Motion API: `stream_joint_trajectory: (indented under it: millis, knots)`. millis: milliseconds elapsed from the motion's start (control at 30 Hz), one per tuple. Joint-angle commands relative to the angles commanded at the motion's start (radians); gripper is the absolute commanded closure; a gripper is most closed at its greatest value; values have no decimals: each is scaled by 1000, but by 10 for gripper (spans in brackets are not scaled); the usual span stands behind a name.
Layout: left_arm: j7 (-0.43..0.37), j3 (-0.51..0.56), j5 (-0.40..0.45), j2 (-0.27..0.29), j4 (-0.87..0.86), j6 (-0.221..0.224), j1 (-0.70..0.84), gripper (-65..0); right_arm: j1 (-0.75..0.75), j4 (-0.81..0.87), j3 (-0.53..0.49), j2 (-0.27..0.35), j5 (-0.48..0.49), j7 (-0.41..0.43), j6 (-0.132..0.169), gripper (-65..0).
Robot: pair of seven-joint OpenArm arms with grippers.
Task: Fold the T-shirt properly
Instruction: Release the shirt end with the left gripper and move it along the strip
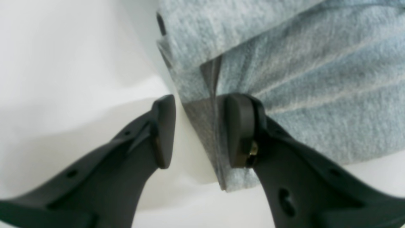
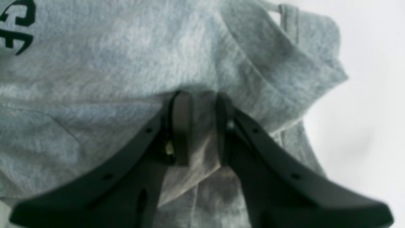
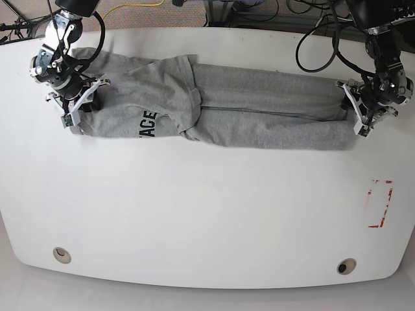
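The heather-grey T-shirt (image 3: 259,110) lies as a long folded strip across the far half of the white table (image 3: 207,214), its black print (image 3: 148,124) facing up. My right gripper (image 3: 74,107) is at the strip's left end. In the right wrist view it (image 2: 202,101) is partly open over the T-shirt (image 2: 126,63), near the black letters (image 2: 15,28). My left gripper (image 3: 358,113) is at the strip's right end. In the left wrist view it (image 1: 202,107) stands open astride the layered edge of the T-shirt (image 1: 316,79), one finger (image 1: 240,129) resting on the cloth.
A red rectangular outline (image 3: 380,204) marks the table at the right. Two round holes (image 3: 62,254) (image 3: 346,266) sit near the front edge. Cables (image 3: 311,39) trail over the table's back edge by the arm bases.
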Motion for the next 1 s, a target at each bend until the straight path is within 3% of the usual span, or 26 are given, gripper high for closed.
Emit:
stream_joint_trajectory:
  millis: [167, 367, 500, 700, 1000]
  knots:
    - [17, -34, -2, 6, 114, 0, -6, -253, 0, 2, 0, -15, 0, 0, 0, -122]
    - [112, -48, -38, 20, 227, 0, -78, -253, -2, 5, 0, -23, 0, 0, 0, -122]
    - [152, -110, -72, 31, 247, 0, -123, -254, -2, 5, 0, -28, 0, 0, 0, -122]
    - [157, -172, -71, 81, 183, 0, -233, -254, -2, 5, 0, -46, 0, 0, 0, -122]
    - [155, -173, -72, 92, -37, 0, -364, -254, -2, 5, 0, -51, 0, 0, 0, -122]
